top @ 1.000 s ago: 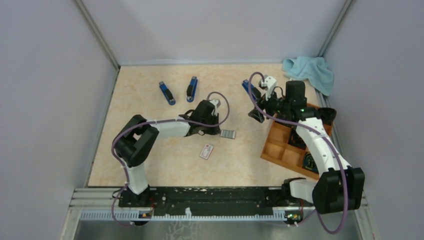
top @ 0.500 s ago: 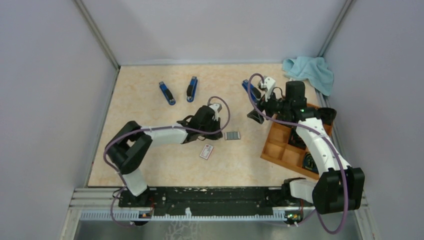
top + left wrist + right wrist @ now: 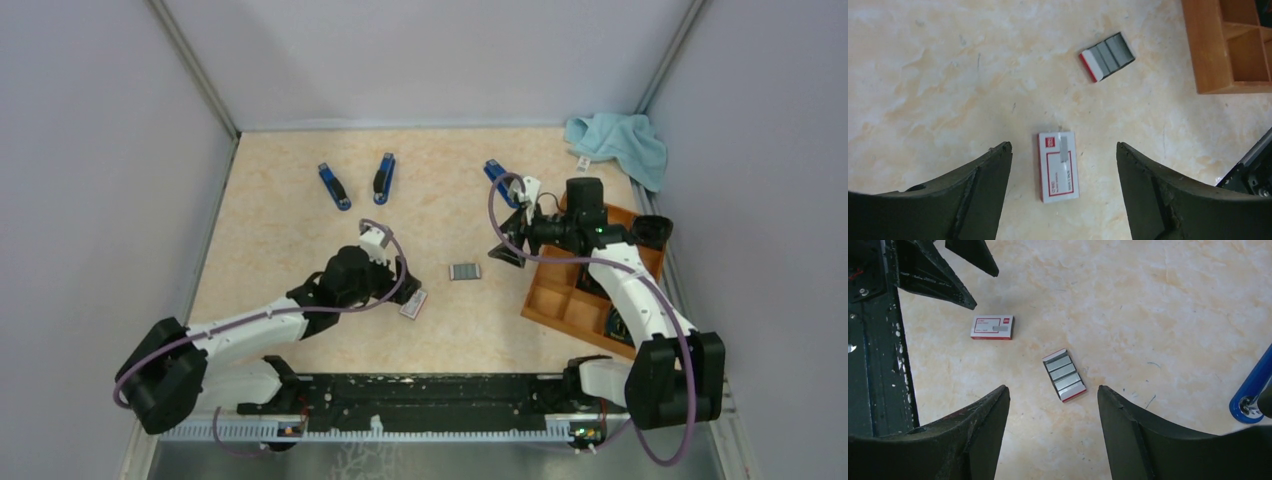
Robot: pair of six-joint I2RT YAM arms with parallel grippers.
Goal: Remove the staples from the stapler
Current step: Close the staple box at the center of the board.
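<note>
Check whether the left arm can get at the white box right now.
Probably yes: the left gripper hangs open directly above the white box, and nothing lies between them.

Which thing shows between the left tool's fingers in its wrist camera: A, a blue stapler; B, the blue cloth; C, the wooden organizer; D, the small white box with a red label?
D: the small white box lies flat between the fingers of the open left tool.

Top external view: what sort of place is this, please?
Probably a robot test cell in a lab, not an office: plain grey panel walls enclose the table, the left arm and right arm are bolted to a rail, and blue staplers lie there.
</note>
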